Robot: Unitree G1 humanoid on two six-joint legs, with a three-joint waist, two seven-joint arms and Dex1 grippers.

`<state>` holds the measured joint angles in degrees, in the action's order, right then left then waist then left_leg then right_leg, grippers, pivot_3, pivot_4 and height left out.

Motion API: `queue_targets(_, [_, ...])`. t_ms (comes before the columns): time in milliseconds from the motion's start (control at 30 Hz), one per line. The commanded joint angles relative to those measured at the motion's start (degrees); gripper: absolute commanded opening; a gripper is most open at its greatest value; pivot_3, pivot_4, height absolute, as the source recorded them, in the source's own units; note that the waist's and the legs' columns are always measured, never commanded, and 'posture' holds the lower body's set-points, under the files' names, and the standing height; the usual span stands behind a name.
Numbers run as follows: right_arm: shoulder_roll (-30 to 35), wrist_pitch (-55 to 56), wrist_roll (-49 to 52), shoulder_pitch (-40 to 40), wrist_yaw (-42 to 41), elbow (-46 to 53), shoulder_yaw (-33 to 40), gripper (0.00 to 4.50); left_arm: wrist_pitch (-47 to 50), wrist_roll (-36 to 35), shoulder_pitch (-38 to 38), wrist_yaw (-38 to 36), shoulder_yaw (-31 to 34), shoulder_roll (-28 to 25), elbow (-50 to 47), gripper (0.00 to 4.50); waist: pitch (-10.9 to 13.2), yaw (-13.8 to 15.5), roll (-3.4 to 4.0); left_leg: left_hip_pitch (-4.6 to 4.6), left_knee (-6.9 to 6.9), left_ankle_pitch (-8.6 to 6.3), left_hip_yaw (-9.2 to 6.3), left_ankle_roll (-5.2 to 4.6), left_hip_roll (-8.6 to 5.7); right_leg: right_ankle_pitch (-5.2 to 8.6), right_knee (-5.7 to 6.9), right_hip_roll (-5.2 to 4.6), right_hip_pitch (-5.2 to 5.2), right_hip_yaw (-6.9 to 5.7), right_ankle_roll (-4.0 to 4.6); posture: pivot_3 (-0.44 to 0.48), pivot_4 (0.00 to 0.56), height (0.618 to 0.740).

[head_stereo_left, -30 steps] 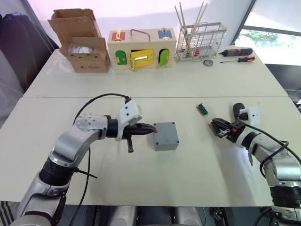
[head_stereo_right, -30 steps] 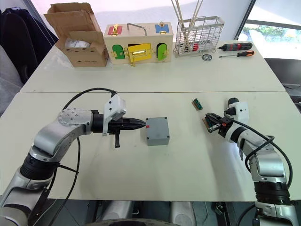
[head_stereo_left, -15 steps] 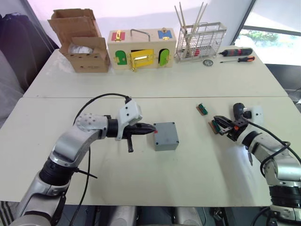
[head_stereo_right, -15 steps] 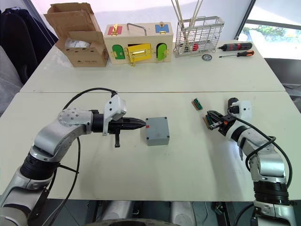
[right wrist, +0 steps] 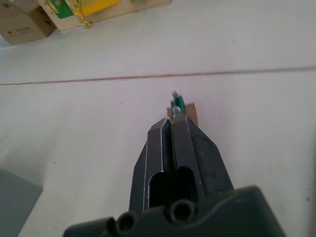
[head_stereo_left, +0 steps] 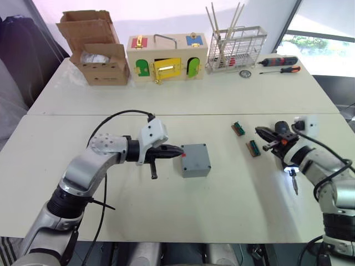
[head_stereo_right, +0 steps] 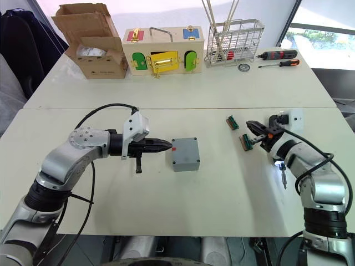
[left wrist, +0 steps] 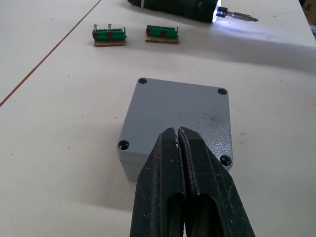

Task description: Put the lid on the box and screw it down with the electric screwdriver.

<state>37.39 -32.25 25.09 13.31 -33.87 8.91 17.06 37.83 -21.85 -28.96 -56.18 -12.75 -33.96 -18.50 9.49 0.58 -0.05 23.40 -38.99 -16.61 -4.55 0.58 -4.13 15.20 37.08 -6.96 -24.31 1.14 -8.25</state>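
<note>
The grey box [head_stereo_left: 195, 159] sits near the middle of the near white table [head_stereo_left: 222, 205], a small square plastic case with the lid [left wrist: 180, 112] already lying flat on top of it. From the left wrist view the lid shows a round screw hole in each of its four corners and a faint scuffed patch toward one side. A small red mark shows on the box's side facing the left gripper [head_stereo_left: 178, 152].

That left gripper reaches in level from the box's left, its two black fingers [left wrist: 197, 173] pressed together with nothing between them, the tips right at the box's edge by the red mark.

Off to the right, the right gripper [head_stereo_right: 250, 125] is lifted above the table with its fingers together as well. The electric screwdriver [left wrist: 178, 7], a thick dark cylinder, has a thin metal bit [head_stereo_left: 294, 185] pointing toward the table's near edge and a bright white light glowing at its nose; it lies on the table beneath the arm.

Two small green blocks with brown bases [head_stereo_left: 238, 128] [head_stereo_left: 253, 148] lie on the table between the box and the right gripper, apart from each other.
</note>
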Motion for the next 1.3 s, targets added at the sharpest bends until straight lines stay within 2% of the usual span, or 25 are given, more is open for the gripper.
queue_targets(33, [1.6, -2.3, 2.4, 2.4, -0.2, 5.1, 1.1, 0.04, -1.1, 0.0, -0.4, -0.4, 0.6, -0.8, -0.5, 0.00, 0.0, 0.0, 0.00, 0.00, 0.00, 0.00, 0.00, 0.00, 0.00, 0.00, 0.00, 0.00, 0.00, 0.00, 0.00, 0.000, 0.150, 0.730])
queue_targets(233, [2.5, -11.0, 11.7, 3.8, -5.7, 13.9, -2.4, 0.04, -0.7, -0.6, 0.0, -1.6, 1.5, -3.0, -0.8, 0.00, 0.0, -0.1, 0.00, 0.01, 0.01, -0.01, -0.02, -0.01, 0.02, 0.00, -0.01, 0.01, 0.00, -0.01, 0.00, 0.000, 0.150, 0.730])
queue_targets(300, [1.7, -12.1, 12.4, 5.2, -6.3, 15.4, -5.9, 0.04, -0.7, -0.7, 0.6, -2.4, 1.9, -4.6, -1.3, 0.00, 0.0, -0.1, -0.01, 0.01, 0.01, -0.01, -0.03, -0.02, 0.02, 0.00, -0.01, 0.01, 0.00, -0.01, 0.00, 0.000, 0.150, 0.730])
queue_targets(533, [-1.0, -11.2, 11.3, 8.2, -7.0, 13.8, -12.2, 0.04, 0.9, -2.6, 2.3, -2.9, 3.3, -7.4, -4.2, 0.00, 0.0, 0.1, -0.01, 0.02, 0.01, -0.01, -0.06, -0.02, -0.01, 0.00, 0.00, -0.02, 0.00, -0.01, 0.00, 0.000, 0.150, 0.730])
queue_targets(700, [-2.0, -8.6, 9.0, 9.6, -9.4, 9.6, -16.1, 0.04, 2.6, -3.3, 4.2, -0.3, 4.1, -7.5, -6.7, 0.00, 0.0, -0.1, -0.01, 0.02, 0.01, -0.01, -0.06, -0.01, -0.01, 0.00, -0.01, -0.02, -0.01, -0.02, 0.00, 0.000, 0.150, 0.730])
queue_targets(1300, [-3.0, -7.2, 7.8, 8.9, -11.2, 6.9, -16.9, 0.04, 3.7, -4.4, 5.0, 1.8, 4.0, -7.6, -8.0, 0.00, 0.0, 0.0, -0.01, 0.02, 0.01, -0.01, -0.06, -0.01, -0.01, 0.00, -0.01, -0.02, -0.01, -0.02, 0.00, 0.000, 0.150, 0.730])
